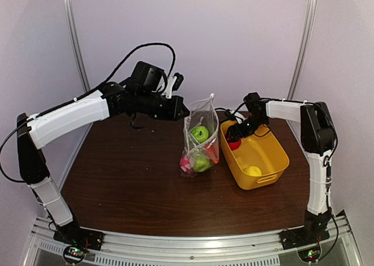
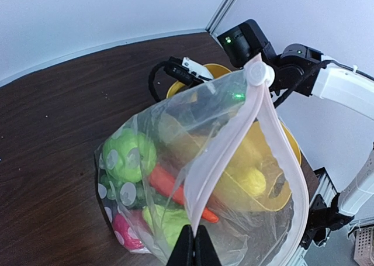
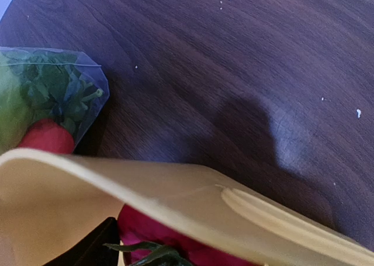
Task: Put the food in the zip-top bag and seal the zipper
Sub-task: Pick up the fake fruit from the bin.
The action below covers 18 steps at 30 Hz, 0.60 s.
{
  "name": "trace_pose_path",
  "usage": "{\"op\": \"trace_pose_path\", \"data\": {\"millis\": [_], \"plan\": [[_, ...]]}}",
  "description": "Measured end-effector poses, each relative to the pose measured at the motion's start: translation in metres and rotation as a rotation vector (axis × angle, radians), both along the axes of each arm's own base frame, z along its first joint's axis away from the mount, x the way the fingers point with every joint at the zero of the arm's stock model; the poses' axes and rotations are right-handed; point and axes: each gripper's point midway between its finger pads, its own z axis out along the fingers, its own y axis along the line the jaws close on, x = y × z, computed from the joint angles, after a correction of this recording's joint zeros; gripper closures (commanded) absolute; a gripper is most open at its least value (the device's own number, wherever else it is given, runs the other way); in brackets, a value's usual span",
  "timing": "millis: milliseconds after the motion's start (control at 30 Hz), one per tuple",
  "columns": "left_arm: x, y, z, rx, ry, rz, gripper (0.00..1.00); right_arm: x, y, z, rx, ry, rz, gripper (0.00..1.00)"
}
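Note:
The zip-top bag [image 1: 200,138] stands upright at mid-table, clear with white dots. Inside it lies food: green pieces [image 2: 125,155], an orange carrot [image 2: 169,187] and a pink piece [image 2: 125,231]. My left gripper [image 2: 194,245] is shut on the zipper [image 2: 225,155] at one end and holds the mouth up; the slider [image 2: 259,73] sits at the far end. My right gripper [image 1: 236,138] is down in the yellow basket [image 1: 269,161], open, over a red food piece [image 3: 146,228] with a green leaf. Only one dark finger [image 3: 87,248] shows beside it.
A yellow food piece [image 1: 253,171] lies in the basket's near end. The basket stands just right of the bag, and its pale wall [image 3: 175,187] crosses the right wrist view. Dark wooden table [image 1: 128,178] spreads left and in front; walls close in behind.

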Motion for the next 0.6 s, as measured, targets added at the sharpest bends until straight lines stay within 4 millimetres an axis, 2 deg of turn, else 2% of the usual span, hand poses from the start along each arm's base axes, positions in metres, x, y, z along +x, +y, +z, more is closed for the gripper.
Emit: {"op": "trace_pose_path", "data": {"millis": [200,367,467,600], "plan": [[-0.001,-0.002,0.003,-0.017,0.004,-0.005,1.00,0.002,0.001,-0.001,0.015,-0.014,-0.011,0.34],[-0.001,-0.003,0.003,-0.022,0.005,-0.009,1.00,-0.005,-0.003,0.005,0.008,-0.028,-0.017,0.41],[-0.001,-0.004,0.004,-0.025,0.004,-0.011,1.00,-0.015,-0.009,0.021,-0.001,-0.055,-0.024,0.44],[-0.001,-0.004,0.004,-0.027,0.004,-0.013,1.00,-0.026,-0.014,0.063,0.007,-0.137,-0.026,0.46]]}}
